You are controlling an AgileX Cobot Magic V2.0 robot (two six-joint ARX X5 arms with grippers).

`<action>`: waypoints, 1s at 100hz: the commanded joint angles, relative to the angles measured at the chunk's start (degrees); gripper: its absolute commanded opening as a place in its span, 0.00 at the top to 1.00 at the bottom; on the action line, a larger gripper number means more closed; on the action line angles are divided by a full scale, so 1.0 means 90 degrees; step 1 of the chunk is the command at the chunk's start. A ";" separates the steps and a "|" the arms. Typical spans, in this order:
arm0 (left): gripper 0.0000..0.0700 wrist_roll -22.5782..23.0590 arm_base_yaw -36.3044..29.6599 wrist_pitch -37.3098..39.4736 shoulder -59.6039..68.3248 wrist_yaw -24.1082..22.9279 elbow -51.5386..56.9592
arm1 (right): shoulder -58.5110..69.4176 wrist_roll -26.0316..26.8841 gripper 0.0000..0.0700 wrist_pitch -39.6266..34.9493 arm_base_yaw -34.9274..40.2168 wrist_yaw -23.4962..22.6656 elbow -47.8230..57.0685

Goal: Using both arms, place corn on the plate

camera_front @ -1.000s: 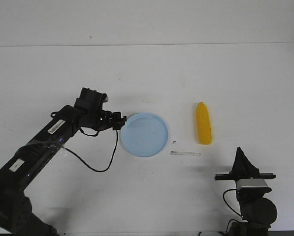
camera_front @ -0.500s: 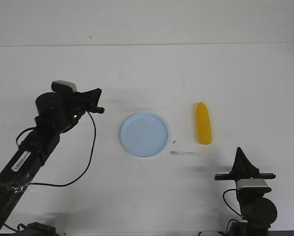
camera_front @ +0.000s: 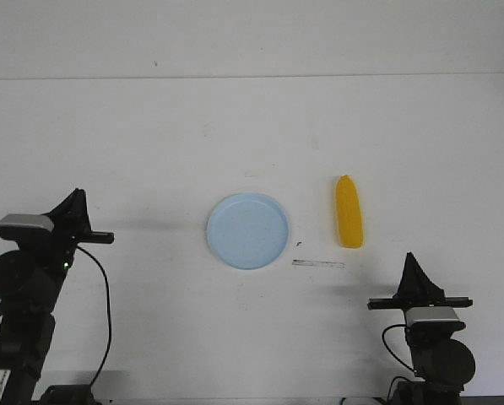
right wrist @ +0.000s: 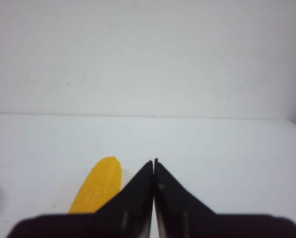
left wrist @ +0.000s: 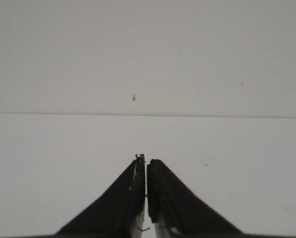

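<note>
The yellow corn [camera_front: 349, 212] lies on the white table, right of the pale blue plate [camera_front: 247, 230], apart from it. The plate is empty. My left gripper [camera_front: 76, 198] is shut and empty at the left side of the table, well left of the plate. In the left wrist view the left gripper [left wrist: 146, 159] sees only bare table and the wall behind it. My right gripper [camera_front: 411, 257] is shut and empty near the front right, just in front of the corn. In the right wrist view the right gripper [right wrist: 153, 161] has the corn [right wrist: 97, 186] beside it.
A thin strip of tape [camera_front: 317, 264] lies on the table between the plate and the right gripper. A white wall rises behind the table's far edge.
My left arm has pulled back from the plate's left rim to the front left of the table. The plate, corn and right arm have not moved.
</note>
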 commanded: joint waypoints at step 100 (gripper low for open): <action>1.00 0.0100 -0.0172 -0.0024 -0.2344 -0.0508 -0.2001 | 0.0000 -0.0007 1.00 0.0061 -0.0012 0.0002 -0.0010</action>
